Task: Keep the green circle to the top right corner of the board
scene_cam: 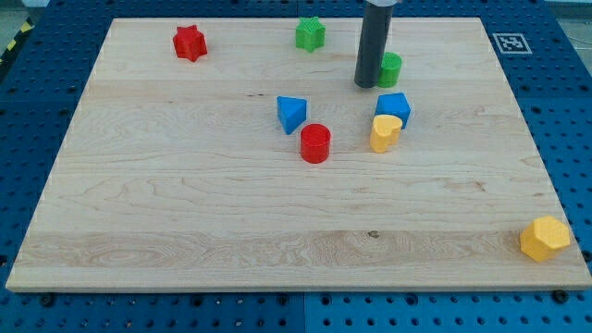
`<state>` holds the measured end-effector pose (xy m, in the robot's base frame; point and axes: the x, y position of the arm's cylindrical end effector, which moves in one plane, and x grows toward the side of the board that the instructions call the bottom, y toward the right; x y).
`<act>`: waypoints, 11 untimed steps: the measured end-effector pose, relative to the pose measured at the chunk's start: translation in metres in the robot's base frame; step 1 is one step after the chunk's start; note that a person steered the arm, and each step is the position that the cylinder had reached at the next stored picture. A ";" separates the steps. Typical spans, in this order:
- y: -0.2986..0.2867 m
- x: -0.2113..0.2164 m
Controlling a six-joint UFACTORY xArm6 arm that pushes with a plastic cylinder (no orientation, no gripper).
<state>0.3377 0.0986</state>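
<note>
Camera view: my tip is planted on the bench just at the view's left of the green circle, touching it or nearly so, a sensible side to stand on since the target corner lies up and to the view's right. The tool is a bare rod with nothing to open, close or grip, so the circle is only nudged, and it sits in the upper right part of the board, well short of the corner. Below it crowd the blue cube and yellow block, so I judge an upward-right push keeps clear of them.
</note>
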 end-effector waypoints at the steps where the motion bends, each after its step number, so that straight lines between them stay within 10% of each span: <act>1: 0.000 0.000; 11: 0.102 -0.064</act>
<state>0.2733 0.2009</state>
